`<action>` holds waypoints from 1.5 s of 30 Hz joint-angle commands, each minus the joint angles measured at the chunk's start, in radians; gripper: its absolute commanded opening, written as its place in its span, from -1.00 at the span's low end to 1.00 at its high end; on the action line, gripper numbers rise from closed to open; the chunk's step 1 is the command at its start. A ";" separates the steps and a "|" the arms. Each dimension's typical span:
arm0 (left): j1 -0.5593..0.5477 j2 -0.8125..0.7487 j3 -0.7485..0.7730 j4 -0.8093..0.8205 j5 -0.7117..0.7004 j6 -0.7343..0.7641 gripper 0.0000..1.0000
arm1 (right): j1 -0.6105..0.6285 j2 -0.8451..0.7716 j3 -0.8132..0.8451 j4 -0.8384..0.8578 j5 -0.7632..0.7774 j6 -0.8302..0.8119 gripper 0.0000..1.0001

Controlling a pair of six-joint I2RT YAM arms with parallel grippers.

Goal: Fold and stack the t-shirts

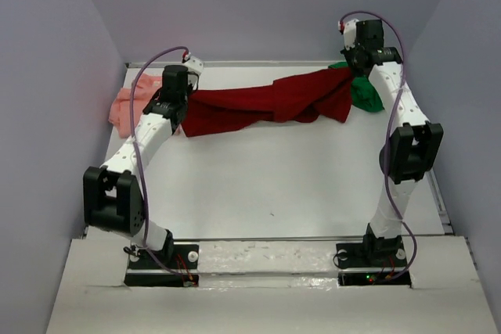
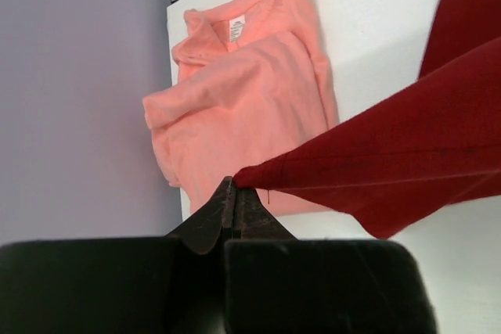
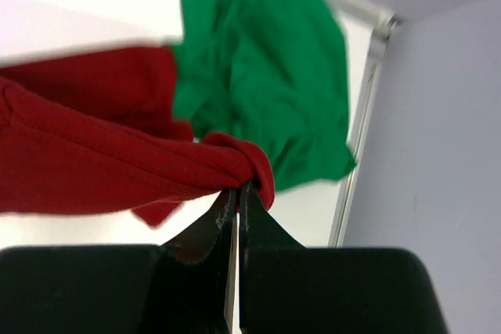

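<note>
The dark red t-shirt [image 1: 266, 103] stretches across the far part of the white bench [image 1: 274, 185], held at both ends between the two arms. The left fingers [image 2: 210, 220] are clenched on one pointed corner of the red cloth. From that pinch the fabric runs taut toward the right, and a hem seam shows along it. The right fingers [image 3: 262, 231] are pressed together on a rolled, bunched edge at the shirt's other end, with a small fold of cloth curling over their tips.

From the top camera the red shirt looks flatter and wider near the left arm [image 1: 149, 134] and twisted into thick folds toward the right arm [image 1: 395, 138]. I cannot tell whether its middle rests on the bench or hangs just above it.

The salmon pink t-shirt [image 1: 129, 107] lies crumpled on the bench in the far left corner, against the left wall. Its collar is turned up and a white label shows inside. The bright green t-shirt [image 1: 365, 93] lies rumpled in the far right corner near the right wall, just beyond the red shirt's right end and partly hidden by the right wrist in the top view.
</note>
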State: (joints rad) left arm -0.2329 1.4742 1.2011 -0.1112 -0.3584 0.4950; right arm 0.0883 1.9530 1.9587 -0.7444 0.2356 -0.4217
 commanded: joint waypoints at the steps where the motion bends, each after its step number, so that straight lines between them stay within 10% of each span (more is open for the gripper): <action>1: 0.012 0.081 0.139 0.087 -0.143 -0.055 -1.00 | -0.030 0.135 0.208 0.109 0.013 -0.011 -1.00; 15: 0.026 0.114 0.635 -0.002 -0.149 -0.095 -1.00 | -0.050 0.052 0.470 0.139 -0.080 0.032 -1.00; 33: 0.089 -0.541 0.101 -0.064 0.085 -0.065 -1.00 | -0.050 -0.702 -0.144 0.089 -0.162 0.100 -1.00; 45: 0.144 -0.474 0.149 -0.022 0.079 -0.107 -1.00 | -0.050 -0.728 -0.233 0.148 -0.131 0.083 -1.00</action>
State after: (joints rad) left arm -0.1005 0.9363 1.2987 -0.2058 -0.2691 0.3981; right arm 0.0471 1.1915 1.7020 -0.7097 0.0658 -0.3336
